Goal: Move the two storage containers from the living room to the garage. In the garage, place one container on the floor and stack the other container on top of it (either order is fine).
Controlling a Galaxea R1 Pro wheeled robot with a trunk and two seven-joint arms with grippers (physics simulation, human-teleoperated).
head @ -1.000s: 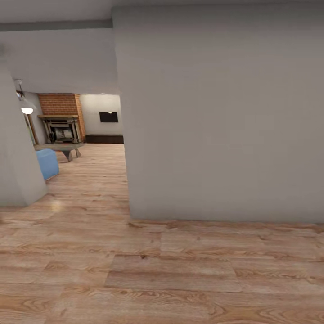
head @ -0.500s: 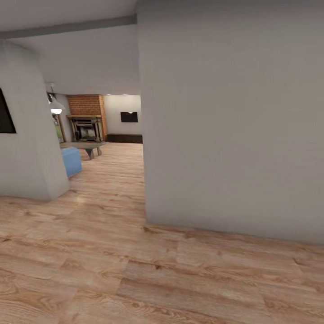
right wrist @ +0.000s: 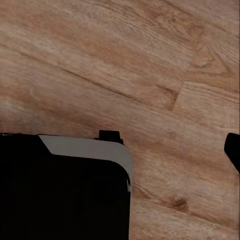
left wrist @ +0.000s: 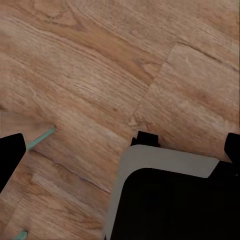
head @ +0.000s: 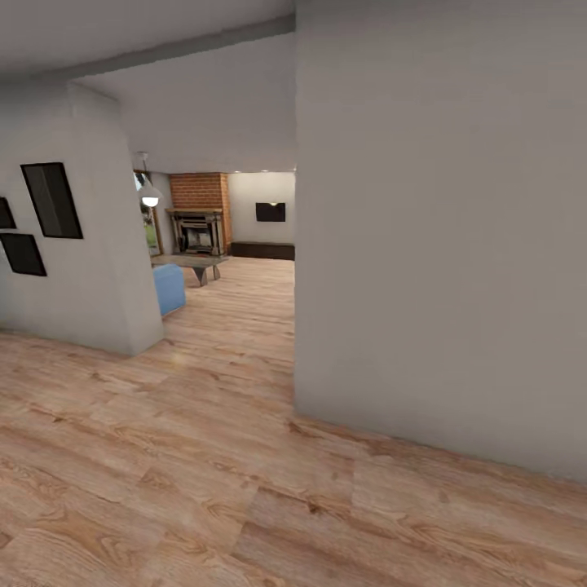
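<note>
Nearest, light wood-plank floor (head: 204, 489) spanning the foreground of the head view. Same planks under each wrist camera, with part of the robot's black, grey-edged base (left wrist: 170, 200) below the left arm and again (right wrist: 65, 190) below the right arm. Left pincer (left wrist: 122, 152) marked only by dark fingertips (left wrist: 10, 150) at the frame edges, set wide apart over the floor, a teal-edged thing showing beside the left one: released, nothing between them. Right pincer: a single dark fingertip (right wrist: 234, 150) at the frame edge; released or clenched, cannot tell.

Middle distance: broad plain grey wall block (head: 440, 244) closing off the right half of the head view, its corner at centre. Opposite, on the left, a second grey wall corner (head: 90, 244) bearing three dark rectangular frames (head: 50, 200). Between the two, an open passage.

Beyond the passage, the living room (head: 236, 244): pale-blue upholstered seat (head: 169, 289), low dark bench (head: 196, 262), white dome pendant lamp (head: 150, 196), ornate dark fireplace (head: 196, 232) beneath a red-brick chimney (head: 198, 190), small dark wall panel (head: 270, 212) on the far wall.

Red-orange storage containers not discernible at this distance; position relative to either pincer cannot be told.
</note>
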